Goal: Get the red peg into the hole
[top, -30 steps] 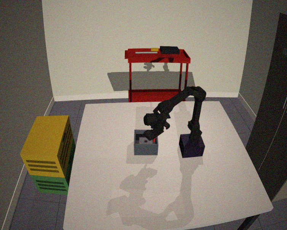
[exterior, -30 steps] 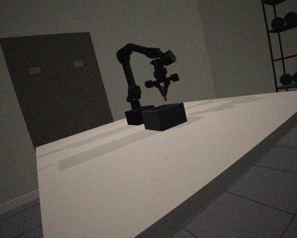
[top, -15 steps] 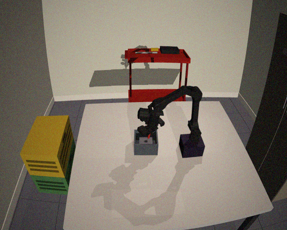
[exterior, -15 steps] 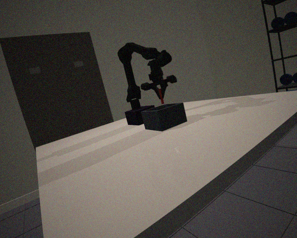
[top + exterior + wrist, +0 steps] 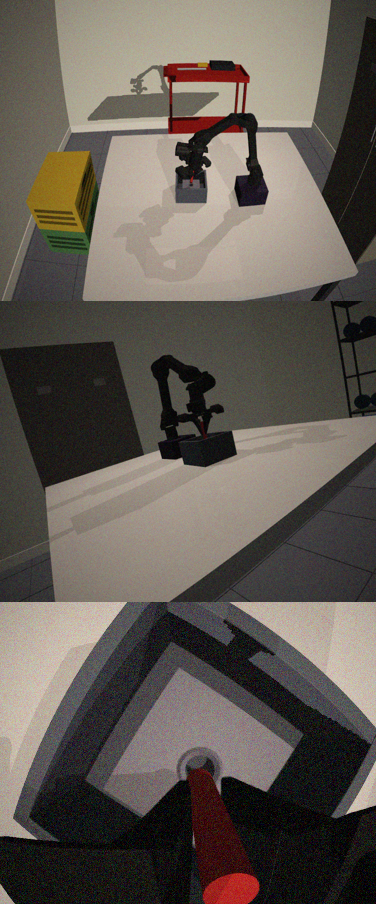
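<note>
My gripper (image 5: 192, 175) (image 5: 202, 421) (image 5: 204, 789) is shut on the red peg (image 5: 191, 178) (image 5: 203, 428) (image 5: 215, 837). It hangs just above the open grey box (image 5: 190, 194) (image 5: 208, 449) (image 5: 75, 727), with the peg reaching down inside. In the wrist view the peg's far tip points at the round hole (image 5: 200, 763) (image 5: 191, 185) in the plate (image 5: 200, 722) at the box's bottom. I cannot tell whether the tip has entered the hole. The peg leans a little in the top and exterior views.
The arm's dark base block (image 5: 251, 191) (image 5: 171, 448) stands right of the box. A yellow and green cabinet (image 5: 62, 200) stands off the table's left edge. A red cart (image 5: 207, 93) stands at the back wall. A shelf rack (image 5: 354, 357) stands far right.
</note>
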`<state>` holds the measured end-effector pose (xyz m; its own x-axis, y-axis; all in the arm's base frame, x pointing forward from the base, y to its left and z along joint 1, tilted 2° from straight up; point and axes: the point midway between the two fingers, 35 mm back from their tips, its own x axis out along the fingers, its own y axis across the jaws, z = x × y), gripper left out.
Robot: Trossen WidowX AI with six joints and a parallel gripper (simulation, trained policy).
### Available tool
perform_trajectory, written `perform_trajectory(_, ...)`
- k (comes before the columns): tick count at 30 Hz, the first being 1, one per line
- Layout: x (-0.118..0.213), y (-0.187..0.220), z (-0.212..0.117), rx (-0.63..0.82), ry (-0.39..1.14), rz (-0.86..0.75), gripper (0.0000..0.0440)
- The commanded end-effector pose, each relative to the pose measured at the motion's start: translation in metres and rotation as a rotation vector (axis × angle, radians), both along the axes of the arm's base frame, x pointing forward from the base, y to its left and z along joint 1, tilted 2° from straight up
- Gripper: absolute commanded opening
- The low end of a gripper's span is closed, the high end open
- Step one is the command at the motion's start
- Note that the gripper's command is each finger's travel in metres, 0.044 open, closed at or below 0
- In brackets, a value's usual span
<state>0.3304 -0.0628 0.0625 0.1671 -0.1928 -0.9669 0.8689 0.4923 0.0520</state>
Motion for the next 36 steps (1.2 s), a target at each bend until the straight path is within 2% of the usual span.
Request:
perform_trajectory(1, 0.001, -0.003, -0.015, 0.013, 0.023, 0.008, 0.0037)
perform_trajectory(5, 0.002, -0.007, -0.025, 0.013, 0.045, 0.024, 0.0132)
perform_trajectory(8, 0.003, -0.009, -0.03, 0.009, 0.068, 0.04, 0.0157)
perform_trajectory(13, 0.018, -0.017, -0.03, -0.001, 0.059, 0.055, 0.0277)
perform_trajectory(22, 0.042, -0.033, -0.024, -0.032, 0.038, 0.082, 0.044)
perform_trajectory(36, 0.074, -0.07, -0.003, -0.11, -0.071, 0.05, 0.044)
